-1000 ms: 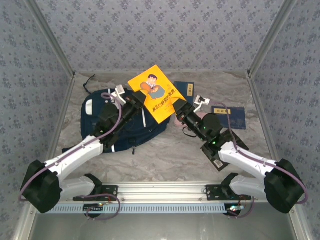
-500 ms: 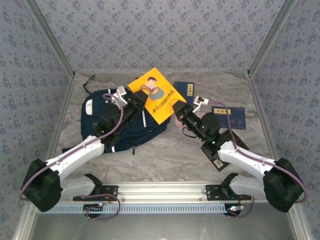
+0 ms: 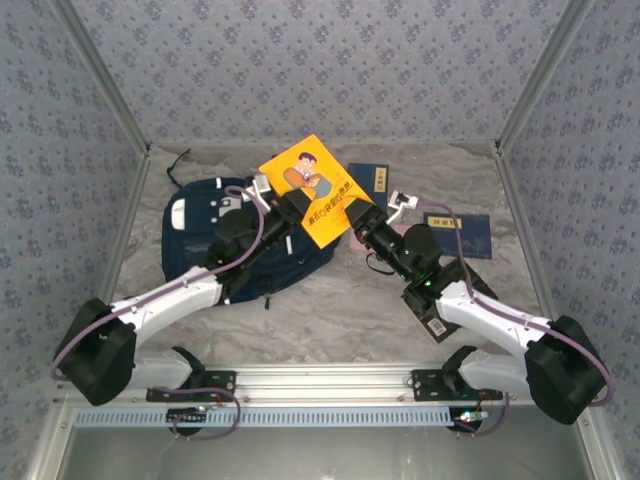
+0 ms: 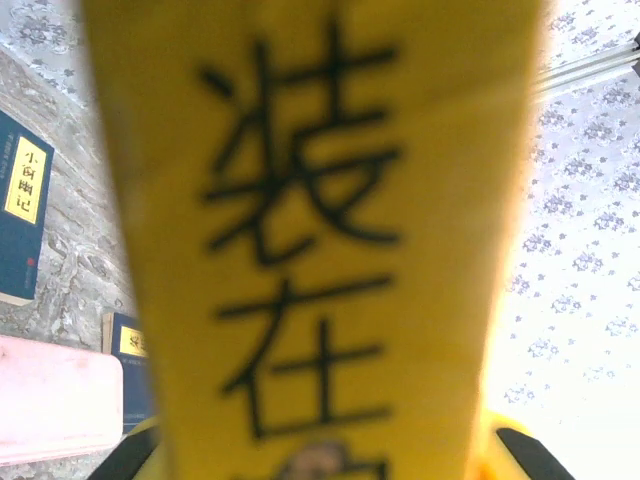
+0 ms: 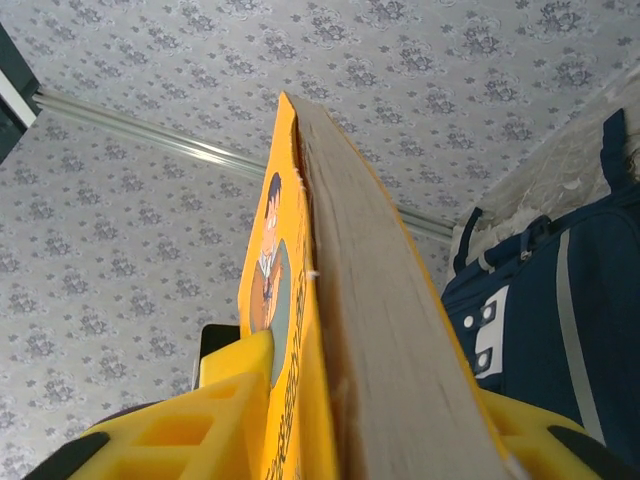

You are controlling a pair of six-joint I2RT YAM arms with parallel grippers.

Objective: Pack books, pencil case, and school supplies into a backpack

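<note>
The orange book with the cartoon figure is held up in the air over the right edge of the navy backpack. My left gripper is shut on its lower left edge, and the yellow spine is right against the left wrist camera. At the book's lower right corner is my right gripper. Its yellow fingers stand on either side of the orange book; they press it. The backpack lies flat with its white stripes up.
Two navy books with yellow labels lie on the marble table at the back right, also visible as navy books. A pale pink case lies near them. Patterned walls close in the sides and back.
My left gripper has let go of the orange book and taken it again further right along its lower edge. The book has shifted slightly right. The right arm has barely moved.
</note>
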